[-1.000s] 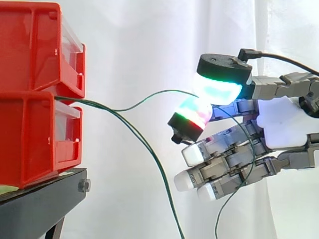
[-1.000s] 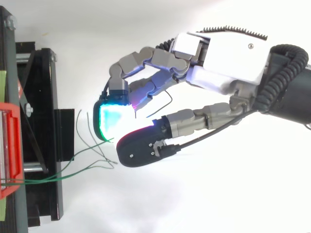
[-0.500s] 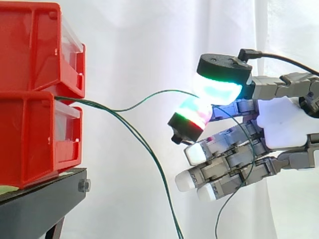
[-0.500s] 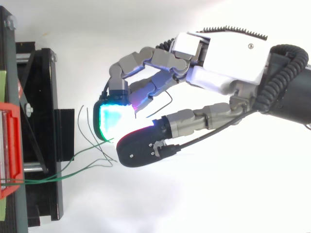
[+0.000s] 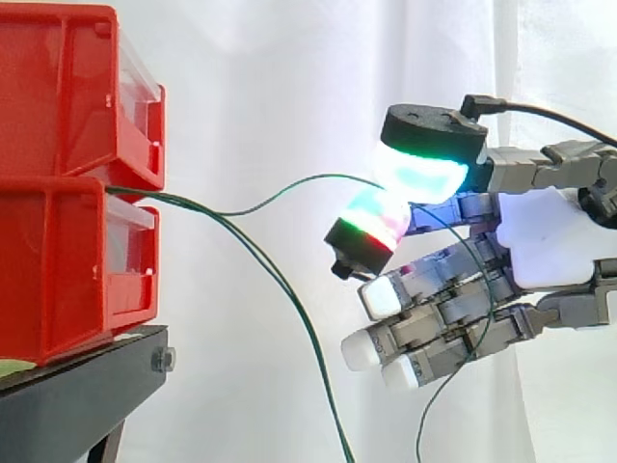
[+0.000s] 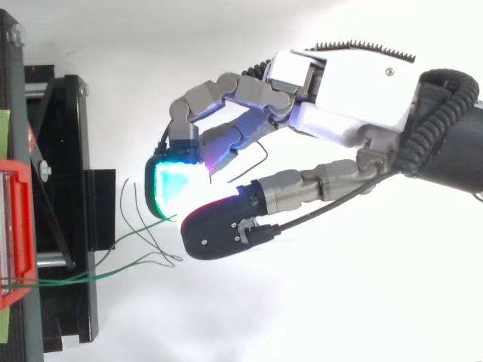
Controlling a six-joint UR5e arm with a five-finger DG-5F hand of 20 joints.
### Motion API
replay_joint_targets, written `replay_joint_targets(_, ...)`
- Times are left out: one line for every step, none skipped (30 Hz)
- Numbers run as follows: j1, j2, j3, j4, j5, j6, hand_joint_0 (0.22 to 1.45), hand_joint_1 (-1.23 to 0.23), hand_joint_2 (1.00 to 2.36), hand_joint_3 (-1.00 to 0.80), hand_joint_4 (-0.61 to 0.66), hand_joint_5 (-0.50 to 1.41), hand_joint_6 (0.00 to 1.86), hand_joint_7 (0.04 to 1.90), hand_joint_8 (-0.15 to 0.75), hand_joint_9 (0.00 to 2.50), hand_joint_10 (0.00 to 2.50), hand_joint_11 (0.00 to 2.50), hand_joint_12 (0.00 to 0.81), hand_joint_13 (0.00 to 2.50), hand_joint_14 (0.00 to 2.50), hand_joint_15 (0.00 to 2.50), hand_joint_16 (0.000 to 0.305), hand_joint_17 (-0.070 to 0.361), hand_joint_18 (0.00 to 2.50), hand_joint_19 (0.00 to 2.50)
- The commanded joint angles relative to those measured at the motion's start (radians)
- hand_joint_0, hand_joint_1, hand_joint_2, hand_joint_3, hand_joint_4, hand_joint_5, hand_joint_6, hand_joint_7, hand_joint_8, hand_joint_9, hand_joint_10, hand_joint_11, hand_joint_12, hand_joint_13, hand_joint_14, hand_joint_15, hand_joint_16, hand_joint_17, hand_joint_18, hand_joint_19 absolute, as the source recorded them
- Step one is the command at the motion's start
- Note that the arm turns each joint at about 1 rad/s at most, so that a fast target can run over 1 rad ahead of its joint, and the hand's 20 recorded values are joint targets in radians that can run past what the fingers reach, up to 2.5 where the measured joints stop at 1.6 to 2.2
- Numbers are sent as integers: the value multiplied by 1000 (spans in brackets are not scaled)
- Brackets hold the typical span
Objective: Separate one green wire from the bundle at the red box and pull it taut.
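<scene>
Two stacked red boxes (image 5: 67,183) stand at the left on a black stand (image 5: 87,395). A bundle of thin green wires comes out between them. One green wire (image 5: 280,189) runs right in a slack curve to my hand (image 5: 549,241), where it is pinched between two glowing fingertips (image 5: 419,174). The other green wires (image 5: 299,309) droop down and away below it. From above, the hand (image 6: 347,90) sits right of the stand, and the pinched wire (image 6: 128,235) leads back to the red box (image 6: 11,234). The lower fingers are loosely curled and hold nothing.
A white curtain hangs behind everything. Loose wire ends (image 6: 139,207) curl in the gap between the stand (image 6: 72,188) and the hand. A further length of green wire hangs down past the lower fingers (image 5: 439,395).
Hardly anything differs. The lower fingers have eased slightly right and up, and the loose wire ends have shifted a little. The pinch on the wire holds.
</scene>
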Motion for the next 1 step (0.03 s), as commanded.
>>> replay_joint_targets(0, 0, 0, 0, 0, 0, 592, -786, 1005, -56, -74, -118, 886, 1157, 275, 954, 8, 474, 375, 657, 9, 311, 55, 125, 561, 279)
